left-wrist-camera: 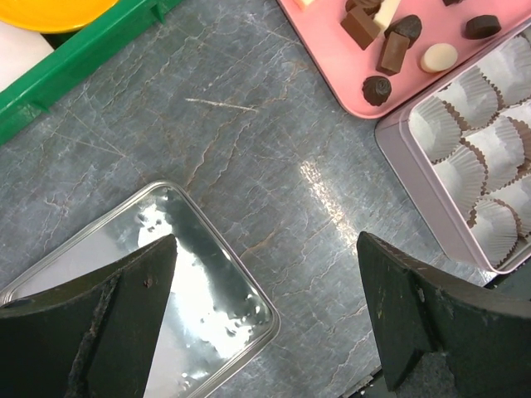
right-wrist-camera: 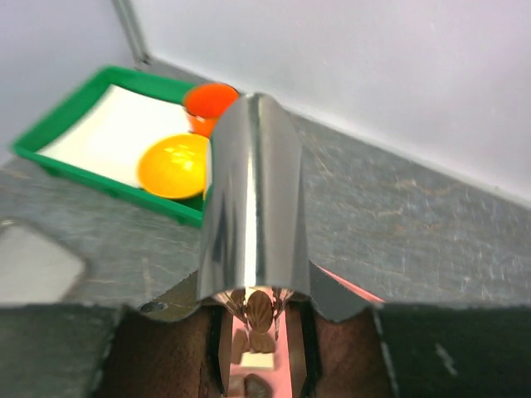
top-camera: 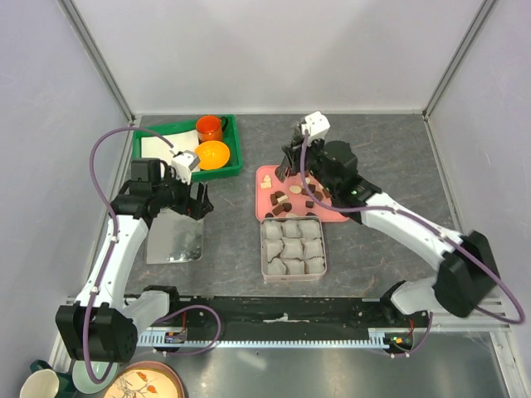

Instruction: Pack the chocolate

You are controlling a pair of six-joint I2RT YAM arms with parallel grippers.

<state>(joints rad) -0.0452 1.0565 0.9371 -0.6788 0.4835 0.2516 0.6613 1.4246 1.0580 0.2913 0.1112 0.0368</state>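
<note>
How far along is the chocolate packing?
Barely begun. Done: lid is off the tin, whose paper cups look empty. In hand: right gripper holds tongs with a chocolate over the pink tray. To do: every other visible chocolate lies there. The left gripper is open.

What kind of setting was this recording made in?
Likely a lab robot cell: plain white walls on aluminium posts enclose a grey tabletop, with left arm and right arm bolted to a rail.
</note>
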